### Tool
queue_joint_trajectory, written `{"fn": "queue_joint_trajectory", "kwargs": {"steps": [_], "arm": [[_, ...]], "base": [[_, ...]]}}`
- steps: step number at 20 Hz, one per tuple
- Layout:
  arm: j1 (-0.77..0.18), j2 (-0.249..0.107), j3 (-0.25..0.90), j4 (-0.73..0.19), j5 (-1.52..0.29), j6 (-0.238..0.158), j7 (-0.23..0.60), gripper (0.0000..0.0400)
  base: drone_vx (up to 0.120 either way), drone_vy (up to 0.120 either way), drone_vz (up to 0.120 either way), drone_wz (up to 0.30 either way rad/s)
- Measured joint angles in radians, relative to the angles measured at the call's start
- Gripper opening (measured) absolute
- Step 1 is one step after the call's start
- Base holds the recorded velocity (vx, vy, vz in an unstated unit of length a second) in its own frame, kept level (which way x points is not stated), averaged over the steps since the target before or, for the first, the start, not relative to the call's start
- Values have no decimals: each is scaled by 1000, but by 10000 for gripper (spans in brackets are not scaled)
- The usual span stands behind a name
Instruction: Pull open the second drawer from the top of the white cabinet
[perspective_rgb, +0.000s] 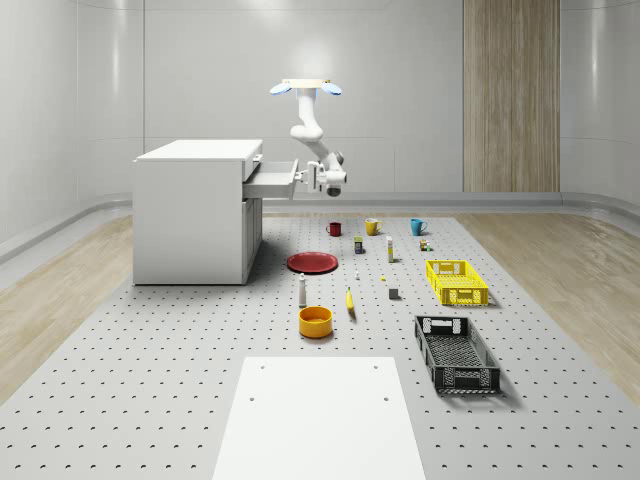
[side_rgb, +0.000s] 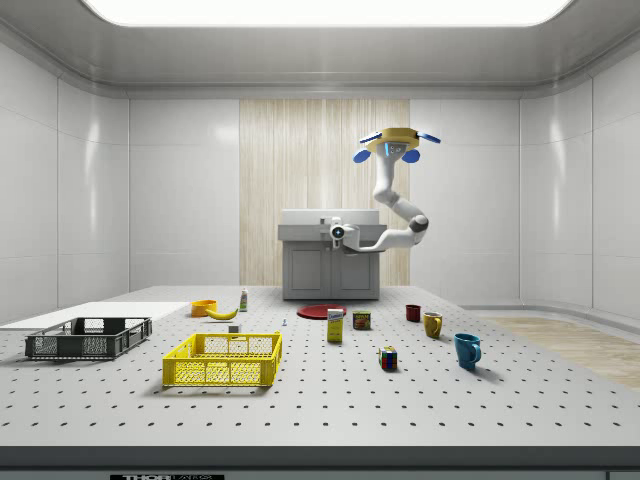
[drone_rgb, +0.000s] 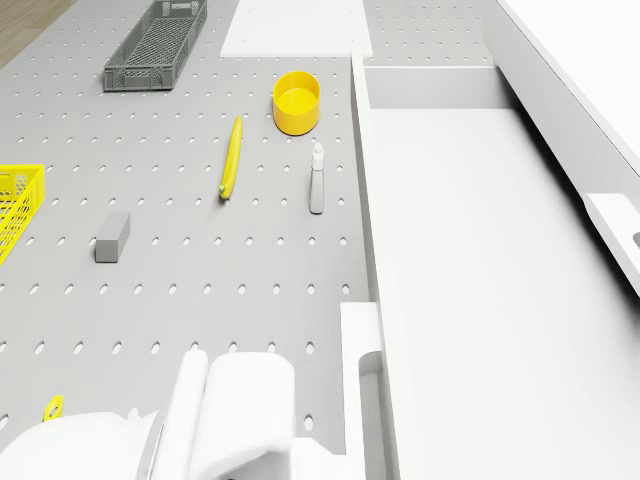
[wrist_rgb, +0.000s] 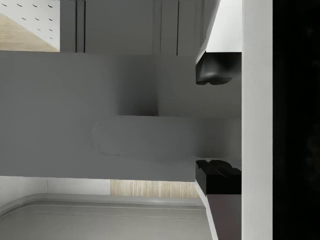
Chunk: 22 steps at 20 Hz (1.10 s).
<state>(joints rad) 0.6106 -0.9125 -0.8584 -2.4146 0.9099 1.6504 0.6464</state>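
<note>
The white cabinet (perspective_rgb: 195, 215) stands at the whole-scene view's left. One upper drawer (perspective_rgb: 268, 181) is pulled out toward the mat, and its bare inside (drone_rgb: 480, 260) lies below the drone. The drone (perspective_rgb: 305, 88) hovers above and just in front of the drawer's front. The arm hangs down and bends back toward the cabinet. My gripper (perspective_rgb: 308, 178) (side_rgb: 338, 232) is at the drawer front. In the wrist view my gripper (wrist_rgb: 217, 125) straddles the rounded handle (wrist_rgb: 150, 137). The two dark fingertips (wrist_rgb: 215, 70) are apart; one touches the handle and a gap shows at the other.
On the perforated mat in front of the cabinet lie a red plate (perspective_rgb: 313, 262), a spray bottle (perspective_rgb: 302, 290), a banana (perspective_rgb: 350, 300) and a yellow bowl (perspective_rgb: 315, 321). Three mugs (perspective_rgb: 372, 226), a yellow crate (perspective_rgb: 457, 282) and a black crate (perspective_rgb: 456, 353) sit further right.
</note>
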Motion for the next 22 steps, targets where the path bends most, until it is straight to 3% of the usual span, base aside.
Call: {"fn": "queue_joint_trajectory", "kwargs": {"steps": [6, 12, 16, 17, 18, 22], "arm": [[31, -15, -44, 13, -23, -1, 20, 287], [55, -36, -63, 15, -42, 13, 36, 297], [68, -51, -71, 15, -53, 25, 46, 295], [66, -35, -85, 1, -58, 28, -49, 345], [55, -13, -87, 0, -43, 14, -74, 335], [57, -28, -76, 9, -44, 14, -13, 313]], "base": [[0, 80, 0, 0], [0, -27, 0, 0], [0, 60, 0, 0], [0, 0, 0, 0], [0, 0, 0, 0], [0, 20, 0, 0]]}}
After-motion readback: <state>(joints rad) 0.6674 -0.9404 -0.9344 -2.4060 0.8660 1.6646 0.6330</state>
